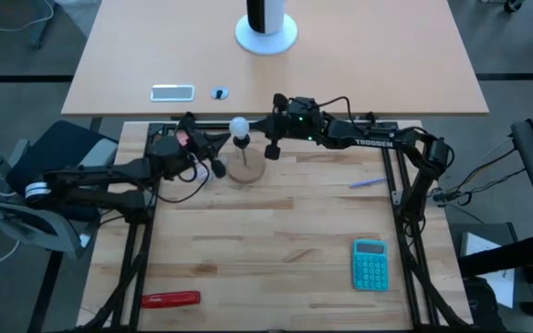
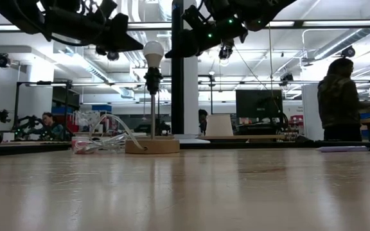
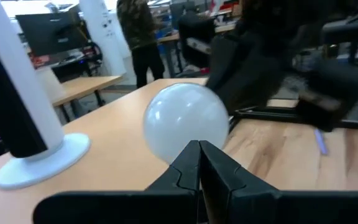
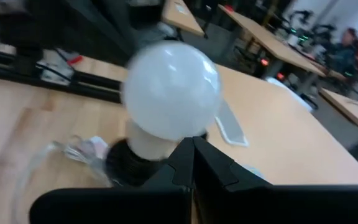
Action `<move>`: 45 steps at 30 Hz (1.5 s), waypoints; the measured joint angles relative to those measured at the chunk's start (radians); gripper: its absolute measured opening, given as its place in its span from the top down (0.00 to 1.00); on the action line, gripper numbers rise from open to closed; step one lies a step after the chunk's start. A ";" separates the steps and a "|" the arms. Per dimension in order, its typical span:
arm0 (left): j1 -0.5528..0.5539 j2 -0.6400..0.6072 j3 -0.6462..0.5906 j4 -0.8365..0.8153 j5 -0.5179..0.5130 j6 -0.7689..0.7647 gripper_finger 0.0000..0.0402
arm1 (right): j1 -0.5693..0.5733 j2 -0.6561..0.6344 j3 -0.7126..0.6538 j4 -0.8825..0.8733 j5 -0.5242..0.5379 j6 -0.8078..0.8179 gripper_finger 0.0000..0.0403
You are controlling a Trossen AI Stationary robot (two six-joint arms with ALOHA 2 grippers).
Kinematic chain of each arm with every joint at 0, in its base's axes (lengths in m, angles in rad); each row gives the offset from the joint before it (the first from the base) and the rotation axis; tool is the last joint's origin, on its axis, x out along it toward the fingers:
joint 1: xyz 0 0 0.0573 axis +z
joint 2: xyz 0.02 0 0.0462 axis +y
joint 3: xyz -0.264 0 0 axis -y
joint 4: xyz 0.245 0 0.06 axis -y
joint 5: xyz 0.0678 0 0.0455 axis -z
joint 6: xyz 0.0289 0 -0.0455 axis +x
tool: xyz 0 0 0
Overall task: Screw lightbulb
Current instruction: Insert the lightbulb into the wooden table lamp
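We've got the bulb (image 1: 239, 125) sitting upright in a black socket (image 2: 152, 80) on a thin rod over a round wooden base (image 2: 152, 146), upper middle of the high view, left of centre in the low one; looks already seated, though we can't tell how far it's threaded; the left gripper (image 1: 213, 148) is just left of it and the right gripper (image 1: 272, 139) just right, both with fingers pinched fully closed and nothing between them; neither seems to touch the glass, as far as we can tell; handling-wise, we'd guess the bulb is light, smooth and slippery, and thin enough to crack if squeezed hard, so a soft grip around the widest part of the globe makes sense, turning gently; the stand looks light and top-heavy too, so any sideways push could tip it; we'd steady the base or the rod with the other arm; a crumpled clear bag (image 2: 98, 138) lies just beside the base, and the calculator (image 1: 370, 264) is well apart at lower right
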 joint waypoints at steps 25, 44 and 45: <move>0.014 0.014 0.000 -0.012 -0.015 -0.022 1.00 | 0.016 0.000 0.003 -0.059 0.081 -0.016 0.99; 0.017 0.011 0.000 0.020 -0.053 0.032 1.00 | 0.013 0.000 0.004 0.015 -0.112 0.012 0.99; 0.017 0.011 0.000 0.020 -0.059 0.032 1.00 | 0.014 0.000 0.004 0.015 -0.113 0.015 0.99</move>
